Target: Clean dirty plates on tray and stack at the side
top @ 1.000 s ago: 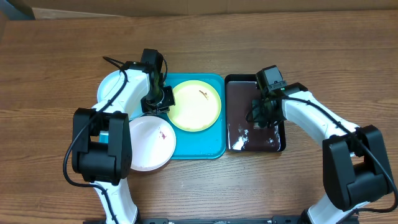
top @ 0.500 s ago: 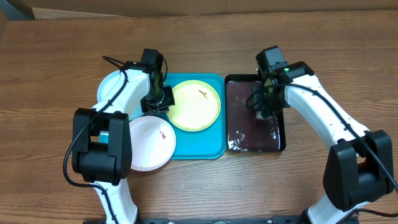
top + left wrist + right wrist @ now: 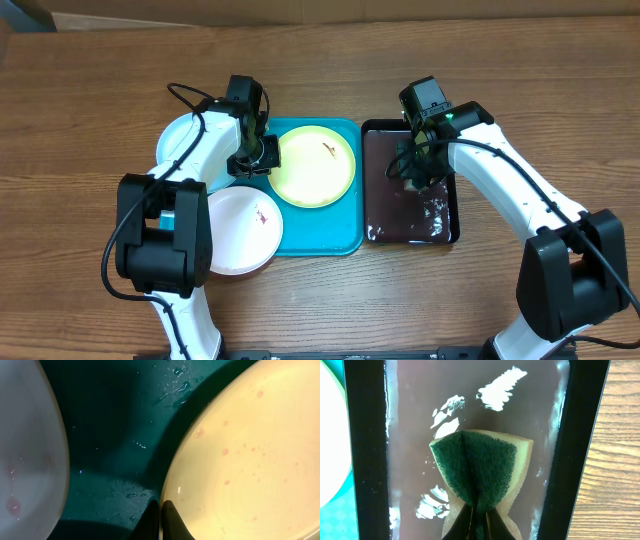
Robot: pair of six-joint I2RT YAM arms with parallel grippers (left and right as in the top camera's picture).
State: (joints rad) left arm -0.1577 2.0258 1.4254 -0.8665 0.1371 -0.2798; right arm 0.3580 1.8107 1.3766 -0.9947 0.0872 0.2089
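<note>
The teal tray (image 3: 340, 235) holds a yellow-green-rimmed plate (image 3: 315, 167) with a small brown smear. A white plate (image 3: 238, 228) with a reddish smear overlaps the tray's left front corner, and a light blue plate (image 3: 180, 145) lies left of it under my left arm. My left gripper (image 3: 258, 160) is shut on the yellow-green plate's left rim; up close the fingers (image 3: 170, 522) pinch the edge of the plate (image 3: 250, 460) over the wet tray (image 3: 115, 435). My right gripper (image 3: 416, 175) is shut on a green sponge (image 3: 480, 467) above the black tray.
The black tray (image 3: 410, 232) right of the teal tray holds brownish water and white foam patches (image 3: 497, 387). A pale plate edge (image 3: 25, 460) shows left of my left fingers. Bare wooden tabletop (image 3: 560, 110) surrounds both trays.
My right gripper has lifted the sponge higher over the black tray. The left gripper has stayed on the yellow-green plate's rim.
</note>
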